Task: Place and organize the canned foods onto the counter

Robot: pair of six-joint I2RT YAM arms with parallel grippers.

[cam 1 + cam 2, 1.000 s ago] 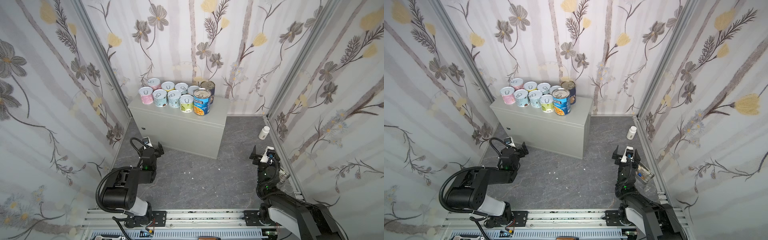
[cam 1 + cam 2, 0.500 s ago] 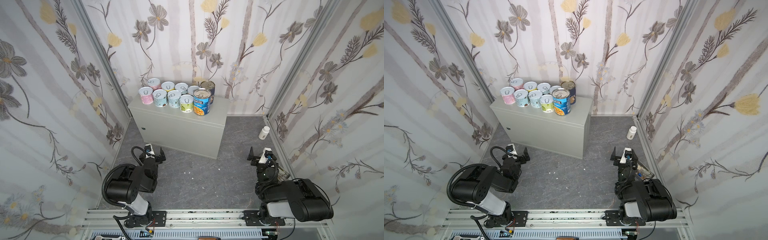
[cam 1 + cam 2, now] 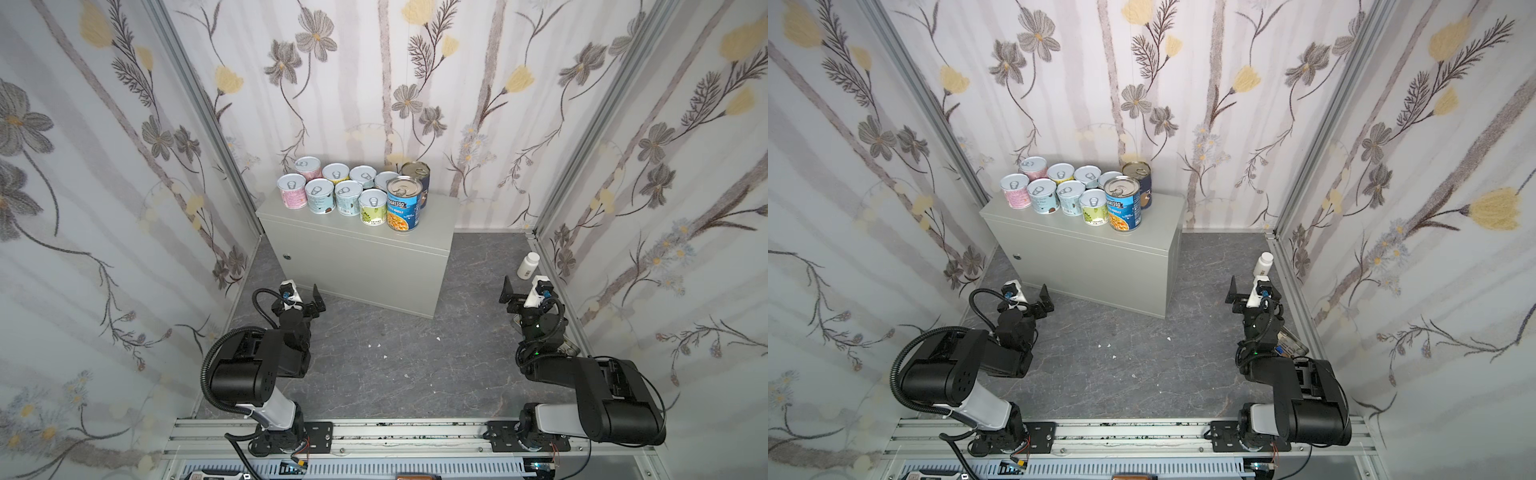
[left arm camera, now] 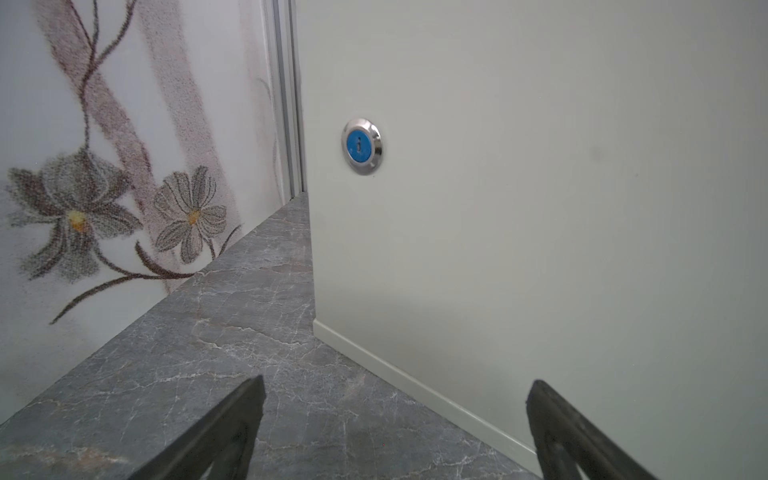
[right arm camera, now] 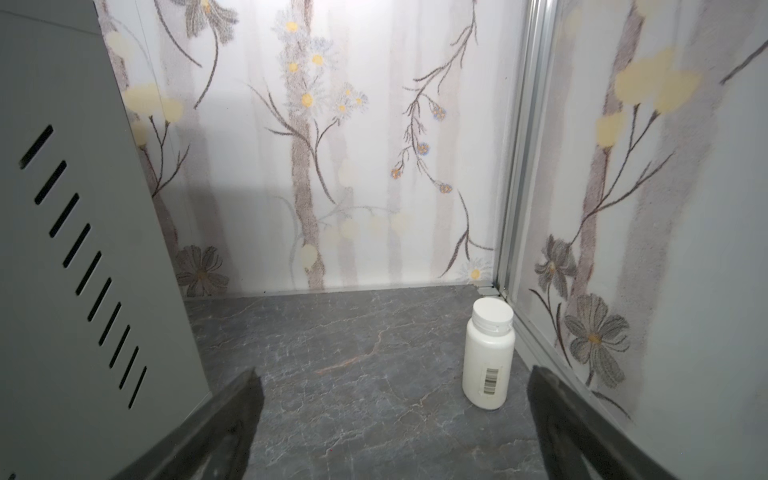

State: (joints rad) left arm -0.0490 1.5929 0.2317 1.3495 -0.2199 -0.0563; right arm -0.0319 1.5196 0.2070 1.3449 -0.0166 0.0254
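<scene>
On the counter [image 3: 432, 232], toward its rear left corner, all ten canned foods [image 3: 357, 195] stand in two tight rows, and the job looks finished. Low over the floor [image 3: 395, 357], the left gripper [image 3: 302, 296] and right gripper [image 3: 524, 291] are empty, fingers spread wide. The right wrist view shows the white bottle [image 5: 488, 353] and its barcode. Only the left wrist view shows the blue face of the lock [image 4: 361, 145].

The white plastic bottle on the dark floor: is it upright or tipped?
Upright: the white plastic bottle stands on its base, cap up.
</scene>
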